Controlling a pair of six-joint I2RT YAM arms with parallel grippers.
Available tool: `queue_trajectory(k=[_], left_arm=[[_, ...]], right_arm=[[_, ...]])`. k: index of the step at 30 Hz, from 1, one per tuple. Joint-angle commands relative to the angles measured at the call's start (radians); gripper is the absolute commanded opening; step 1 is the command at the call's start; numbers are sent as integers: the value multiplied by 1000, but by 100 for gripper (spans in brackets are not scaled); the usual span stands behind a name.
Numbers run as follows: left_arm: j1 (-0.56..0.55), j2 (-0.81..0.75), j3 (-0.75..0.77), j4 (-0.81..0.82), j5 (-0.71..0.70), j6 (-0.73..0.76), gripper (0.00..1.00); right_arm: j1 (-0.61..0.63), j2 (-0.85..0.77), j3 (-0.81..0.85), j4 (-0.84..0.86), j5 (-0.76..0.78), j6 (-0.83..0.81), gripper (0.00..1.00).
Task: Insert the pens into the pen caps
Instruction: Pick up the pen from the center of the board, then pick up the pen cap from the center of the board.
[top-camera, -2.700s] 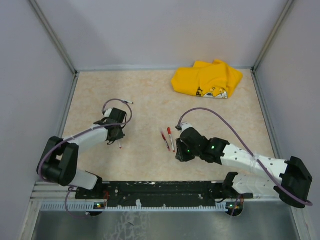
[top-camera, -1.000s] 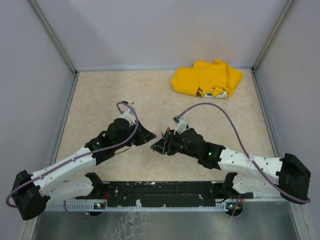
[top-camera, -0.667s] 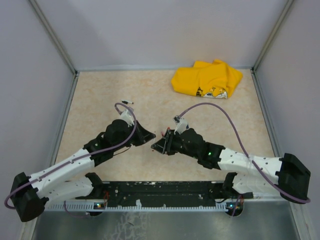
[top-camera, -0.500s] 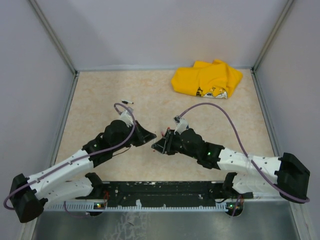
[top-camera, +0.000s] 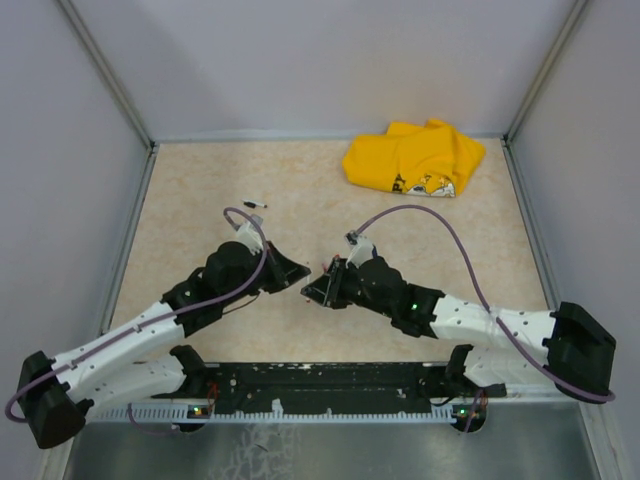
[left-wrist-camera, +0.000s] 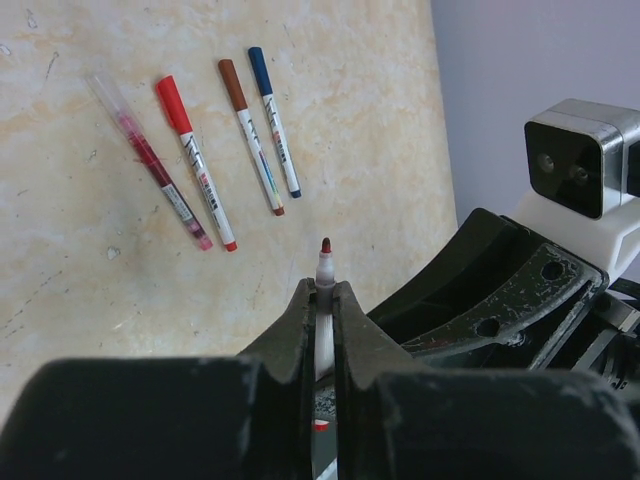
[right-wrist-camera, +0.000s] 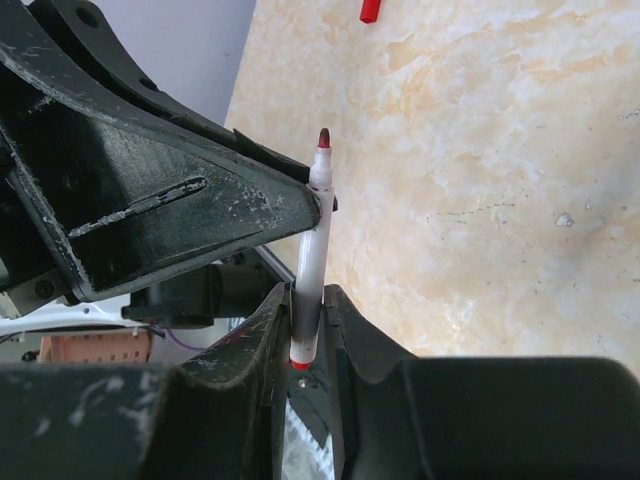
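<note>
- The uncapped pen (right-wrist-camera: 313, 245) is, as I judge, very light and stiff. Its smooth, thin barrel can slip or turn between the jaws.
- Its felt tip is probably soft and can leave marks, so nothing should press on it.
- The best place to hold it is the white barrel, away from the tip, so that the front part is free for a cap.
- The left pincer (left-wrist-camera: 322, 295) is closed on this barrel just behind the tip.
- The right pincer (right-wrist-camera: 305, 305) has its jaws at both sides of the rear part of the same pen. I see no gap there, so it appears to grip it too.
- The pen has a white barrel, a dark red tip and a red rear end.
- It is above the desk (left-wrist-camera: 90, 280), well apart from the yellow cloth (top-camera: 415, 160), nearer to the arm bases and to the left of the cloth.
- Four other pens (left-wrist-camera: 252, 140) lie side by side on the desk: three with red, brown and blue caps on, and one clear.
- A loose red cap (right-wrist-camera: 370, 10) lies on the desk. It is tiny and may roll. I cannot tell how far it is from the yellow cloth.
</note>
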Motion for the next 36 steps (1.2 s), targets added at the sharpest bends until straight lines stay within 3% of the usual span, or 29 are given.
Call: queue_trajectory(k=[1,5,9,15,19,23,29,36], left_arm=[[-7,-26,-9,15,-19,-15,6],[-8,-37,-16,12,-24,-14,12],[-8,-50,1,-38,-73,23,36],[-4,-94,63,-213,-313,115,62],[16,-73,138,-354,-418,200,66],[81,-51,188,-394,-443,301,66],[339,25,235,-393,-264,458,63],[519,237,302,-455,-186,588,63]], right_arm=[[7,4,23,80,10,-1,16],[6,-10,16,69,24,-18,8],[7,-34,24,-2,55,-42,5],[7,-74,43,-173,110,-85,4],[7,-109,36,-264,138,-102,4],[7,-143,26,-319,144,-108,4],[7,-182,6,-355,133,-109,4],[7,-203,-3,-391,133,-116,4]])
